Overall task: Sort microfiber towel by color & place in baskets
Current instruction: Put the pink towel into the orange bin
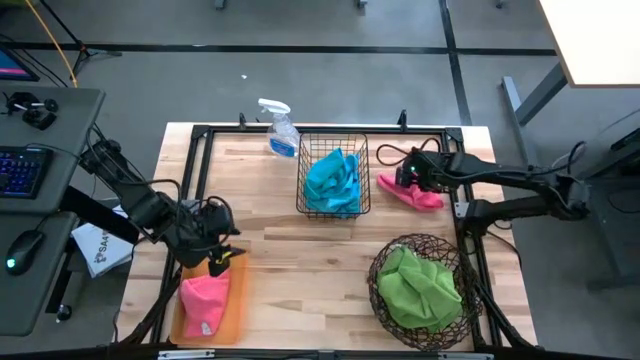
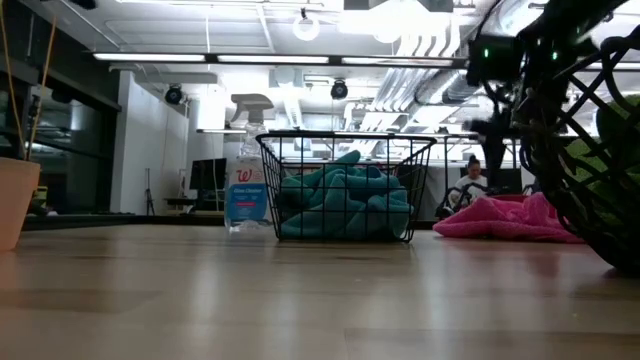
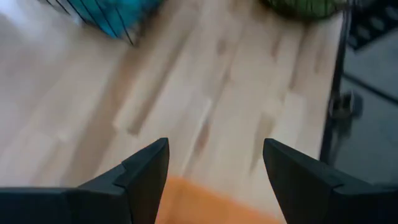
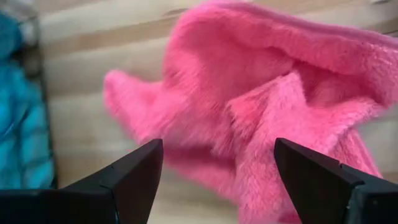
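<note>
my right claw [image 4: 214,171]: fingers spread wide, holding nothing, loose pink towel [image 4: 273,106] right in front
my left claw [image 3: 214,171]: spread too, empty, over orange tray [image 3: 205,202]

Right gripper [image 1: 408,178] hovers over pink towel [image 1: 412,192] beside wire basket [image 1: 333,176].

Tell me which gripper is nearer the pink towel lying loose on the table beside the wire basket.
Right. The right gripper hangs open directly over the loose pink towel. The left gripper is across the table, open above the orange tray.
</note>
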Controlling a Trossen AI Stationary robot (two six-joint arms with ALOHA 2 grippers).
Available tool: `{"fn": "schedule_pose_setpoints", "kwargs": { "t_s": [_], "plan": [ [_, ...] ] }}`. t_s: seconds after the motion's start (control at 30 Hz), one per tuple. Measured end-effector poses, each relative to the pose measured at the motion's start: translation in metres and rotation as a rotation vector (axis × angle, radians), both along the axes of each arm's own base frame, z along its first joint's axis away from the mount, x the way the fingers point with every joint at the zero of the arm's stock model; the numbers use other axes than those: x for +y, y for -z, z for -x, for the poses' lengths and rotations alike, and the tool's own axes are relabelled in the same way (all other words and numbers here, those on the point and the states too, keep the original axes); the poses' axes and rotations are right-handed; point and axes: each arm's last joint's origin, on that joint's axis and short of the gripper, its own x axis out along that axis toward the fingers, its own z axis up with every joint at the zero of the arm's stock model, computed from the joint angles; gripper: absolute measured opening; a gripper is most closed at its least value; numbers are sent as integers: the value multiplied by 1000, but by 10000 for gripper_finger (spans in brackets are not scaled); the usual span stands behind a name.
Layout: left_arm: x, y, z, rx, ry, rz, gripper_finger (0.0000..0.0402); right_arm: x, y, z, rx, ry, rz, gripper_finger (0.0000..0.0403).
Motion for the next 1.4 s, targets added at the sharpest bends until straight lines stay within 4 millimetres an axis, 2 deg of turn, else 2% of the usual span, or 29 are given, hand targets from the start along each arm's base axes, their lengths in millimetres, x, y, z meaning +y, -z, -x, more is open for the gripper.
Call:
{"fn": "schedule_pose_setpoints", "kwargs": {
  "t_s": [0.2, 0.33, 0.4, 0.47, 0.5, 0.6, 0.63, 0.7, 0.77, 0.87, 1.03, 1.17, 1.27, 1.4],
  "plan": [
    [6, -3, -4, -77, -57, -81, 248, -16, 37, 4, 54, 142, 18, 302],
    [12, -7, -9, -191, -221, -117, 248, -18, 60, 2, 98, 133, -7, 298],
    [13, -10, -12, -258, -272, -134, 248, -14, 66, 0, 135, 101, -10, 278],
    [12, -13, -14, -306, -278, -143, 248, -10, 69, -2, 170, 42, 4, 233],
    [12, -16, -15, -330, -279, -142, 248, -6, 69, -3, 185, 7, 9, 199],
    [11, -23, -16, -403, -283, -135, 248, 7, 67, -3, 229, -108, 10, 63],
    [11, -26, -17, -426, -282, -135, 248, 11, 65, -3, 236, -148, 18, 35],
    [11, -31, -18, -470, -275, -135, 248, 20, 58, -2, 231, -188, 41, 27],
    [10, -37, -19, -517, -272, -143, 248, 26, 42, -3, 192, -201, 95, 28],
    [9, -45, -23, -582, -274, -171, 248, 35, 5, -6, 86, -238, 231, 9],
    [10, -55, -32, -660, -285, -210, 248, 57, -84, -13, -276, -364, 524, 6],
    [11, -57, -46, -686, -277, -227, 248, 87, -146, -24, -596, -559, 719, 6],
    [9, -57, -58, -707, -248, -206, 248, 112, -171, -35, -728, -689, 823, 5],
    [1, -54, -80, -761, -201, -174, 248, 146, -177, -60, -774, -791, 895, 5]
  ]
}}
